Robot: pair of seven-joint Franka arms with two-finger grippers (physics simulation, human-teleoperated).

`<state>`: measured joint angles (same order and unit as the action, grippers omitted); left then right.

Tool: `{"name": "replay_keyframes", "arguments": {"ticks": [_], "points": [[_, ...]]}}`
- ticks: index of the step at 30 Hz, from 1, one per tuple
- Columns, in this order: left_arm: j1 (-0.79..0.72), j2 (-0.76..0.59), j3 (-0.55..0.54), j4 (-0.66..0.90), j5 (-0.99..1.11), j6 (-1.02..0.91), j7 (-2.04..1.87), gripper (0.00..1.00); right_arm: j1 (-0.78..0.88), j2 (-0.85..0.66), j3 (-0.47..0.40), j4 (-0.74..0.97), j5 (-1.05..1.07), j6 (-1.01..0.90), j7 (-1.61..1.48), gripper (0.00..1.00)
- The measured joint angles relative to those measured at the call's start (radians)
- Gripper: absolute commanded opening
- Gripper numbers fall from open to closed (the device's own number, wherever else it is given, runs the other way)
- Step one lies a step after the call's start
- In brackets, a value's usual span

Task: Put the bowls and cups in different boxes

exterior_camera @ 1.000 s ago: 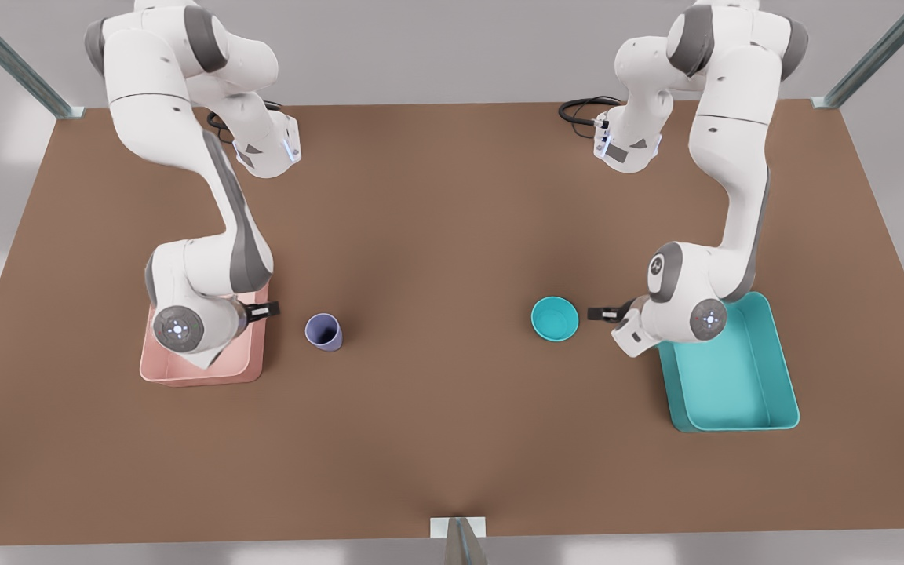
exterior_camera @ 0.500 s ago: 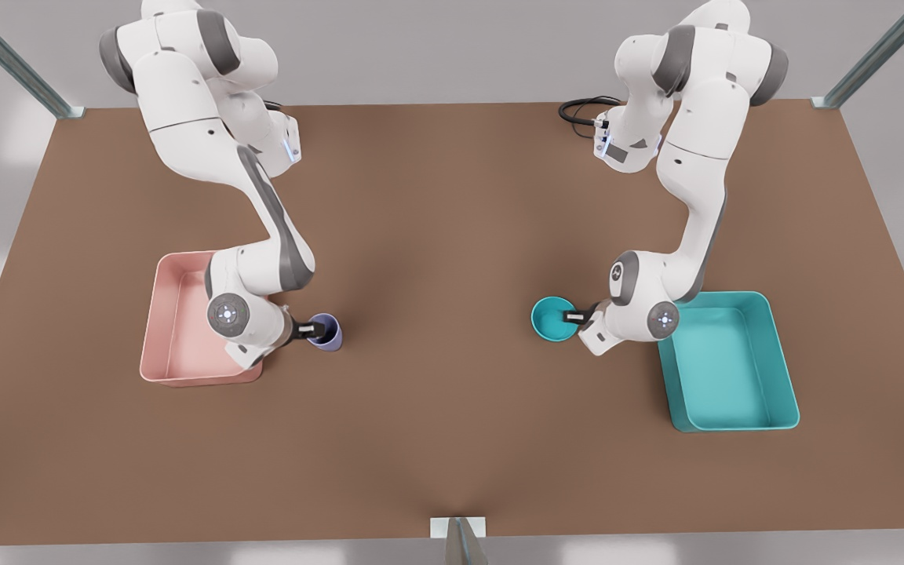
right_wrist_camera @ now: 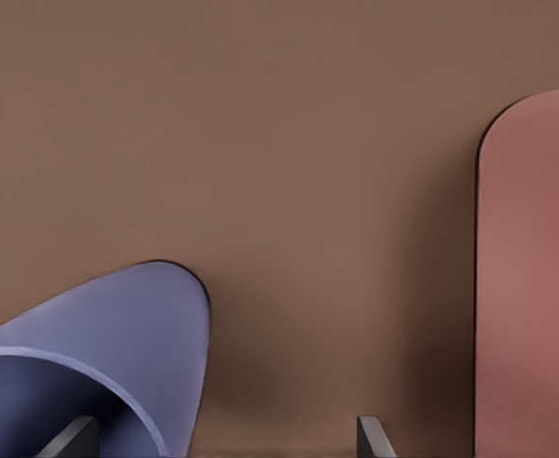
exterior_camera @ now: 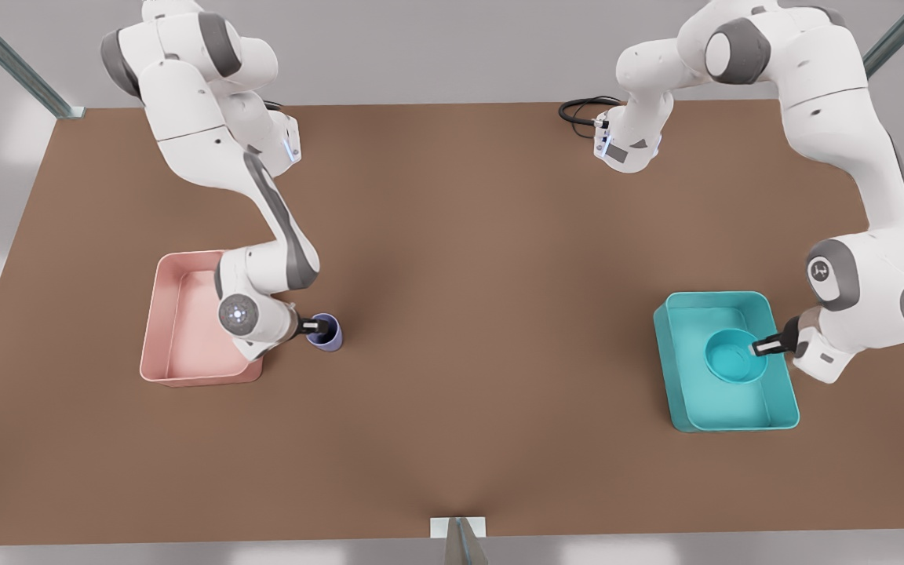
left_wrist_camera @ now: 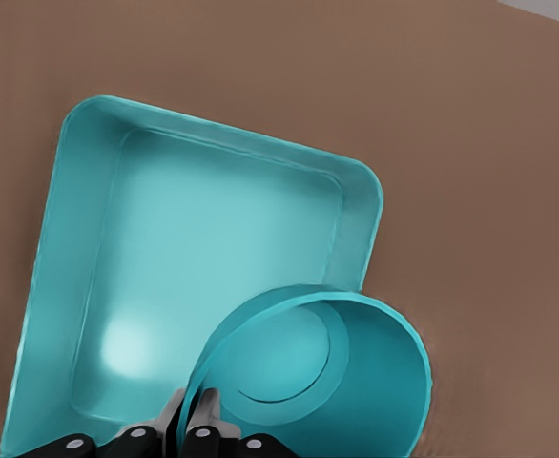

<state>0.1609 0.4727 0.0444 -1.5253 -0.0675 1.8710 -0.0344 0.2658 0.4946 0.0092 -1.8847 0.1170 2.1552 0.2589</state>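
Note:
The teal bowl (exterior_camera: pixel 728 357) hangs tilted over the teal tray (exterior_camera: pixel 734 420), on the front view's right. My left gripper (exterior_camera: pixel 758 346) is shut on its rim. The left wrist view shows the closed fingers (left_wrist_camera: pixel 192 431) pinching the bowl (left_wrist_camera: pixel 356 382) above the tray (left_wrist_camera: pixel 213 239). On the front view's left, the lavender cup (exterior_camera: pixel 328 336) stands on the table beside the pale pink tray (exterior_camera: pixel 185 380). My right gripper (exterior_camera: pixel 312 323) is at the cup's rim, open. In the right wrist view its fingers straddle the wall of the cup (right_wrist_camera: pixel 117 324), and the pink tray (right_wrist_camera: pixel 537 286) lies alongside.
A brown table (exterior_camera: pixel 460 259) carries everything. A black cable (exterior_camera: pixel 581 110) lies at the back near one arm's base. A metal post (exterior_camera: pixel 458 537) stands at the front edge. Open tabletop stretches between the two trays.
My left gripper shut on the bowl and carried it from the table toward the front view's right, over the teal tray. My right gripper came off the pink tray to the cup.

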Motion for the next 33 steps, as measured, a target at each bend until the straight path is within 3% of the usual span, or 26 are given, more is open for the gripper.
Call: {"name": "replay_keyframes", "arguments": {"ticks": [2,3,4,5,6,9,10,11,13,16,19,21,25,33], "points": [[0.025,0.028,0.032,-0.044,0.023,0.004,-0.005,0.21,0.0,0.023,0.0,0.004,0.003,0.009,0.006,0.98],[0.031,0.044,0.038,-0.088,0.026,0.023,-0.008,0.21,0.0,0.03,0.0,0.005,0.006,0.013,0.008,0.75],[0.032,0.06,0.041,-0.124,0.029,0.045,-0.009,0.21,0.0,0.034,0.0,0.006,0.01,0.016,0.009,0.45],[0.031,0.077,0.042,-0.143,0.031,0.066,-0.011,0.21,0.001,0.035,0.0,0.008,0.014,0.019,0.009,0.29],[0.03,0.097,0.042,-0.157,0.033,0.087,-0.012,0.21,0.002,0.036,0.0,0.013,0.019,0.021,0.008,0.21],[0.024,0.12,0.039,-0.198,0.035,0.135,-0.015,0.21,0.008,0.037,0.001,0.034,0.043,0.024,-0.005,0.21],[0.022,0.124,0.037,-0.203,0.034,0.147,-0.014,0.5,0.013,0.038,0.001,0.039,0.043,0.024,-0.005,0.21],[0.021,0.125,0.036,-0.206,0.031,0.156,-0.013,1.0,0.015,0.038,0.0,0.042,0.039,0.023,-0.003,0.21],[0.016,0.092,0.036,-0.202,0.009,0.156,0.0,1.0,0.011,0.029,0.001,0.045,0.033,0.022,0.0,0.21],[-0.036,-0.098,0.034,-0.108,0.042,0.033,0.012,1.0,-0.047,-0.076,-0.004,0.06,0.027,-0.031,-0.015,0.21],[-0.131,-0.26,-0.1,-0.011,0.14,-0.128,0.006,1.0,-0.147,-0.211,-0.018,0.084,-0.002,-0.134,-0.065,0.21],[-0.174,-0.273,-0.157,0.107,0.155,-0.23,-0.001,1.0,-0.216,-0.263,-0.035,0.088,-0.033,-0.184,-0.118,0.21],[-0.158,-0.281,-0.196,0.16,0.158,-0.369,-0.013,1.0,-0.309,-0.229,-0.05,0.053,-0.109,-0.223,-0.214,0.21],[-0.127,-0.275,-0.2,0.164,0.119,-0.477,-0.029,1.0,-0.334,-0.094,-0.048,-0.042,-0.146,-0.02,-0.355,0.21]]}}
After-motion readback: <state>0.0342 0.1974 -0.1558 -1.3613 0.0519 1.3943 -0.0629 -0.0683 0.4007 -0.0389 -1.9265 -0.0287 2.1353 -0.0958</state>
